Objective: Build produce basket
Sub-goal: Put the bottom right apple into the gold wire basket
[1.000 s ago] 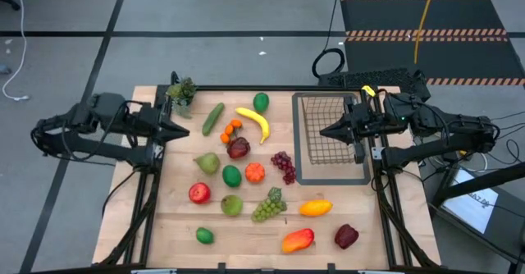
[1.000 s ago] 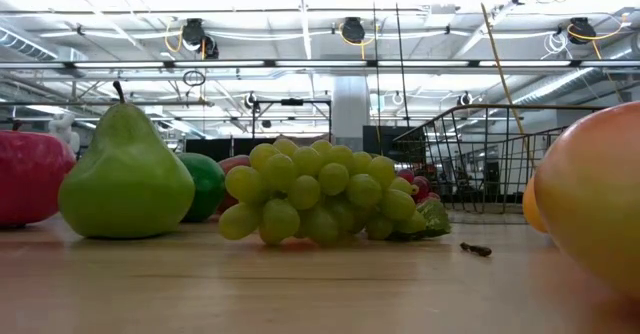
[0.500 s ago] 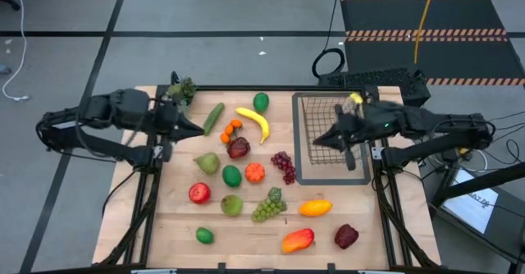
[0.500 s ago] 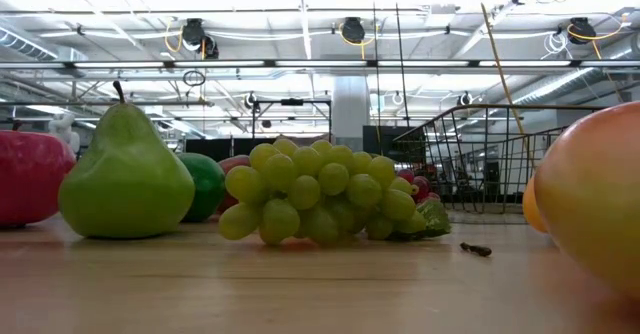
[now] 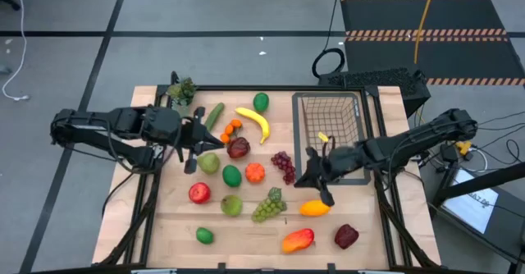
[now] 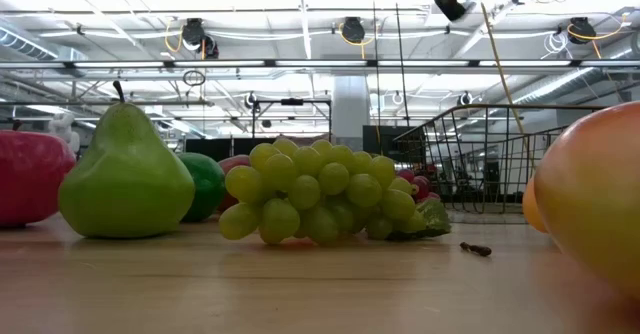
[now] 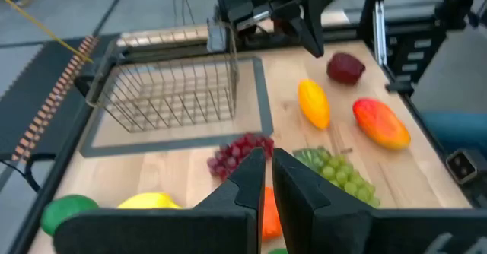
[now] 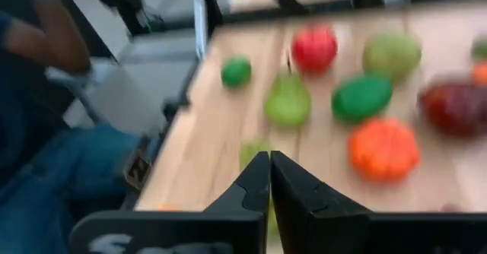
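The closed, empty left pincer (image 5: pixel 204 141) hovers beside the green plastic pear (image 5: pixel 208 162). Toy produce (image 5: pixel 255 172) dots the wooden worktop (image 5: pixel 176 225). The closed, empty right pincer (image 5: pixel 312 169) hangs over the corner of the dark wire-mesh basket (image 5: pixel 330 126).

No text, label, brand, number or sign can be read in any view.
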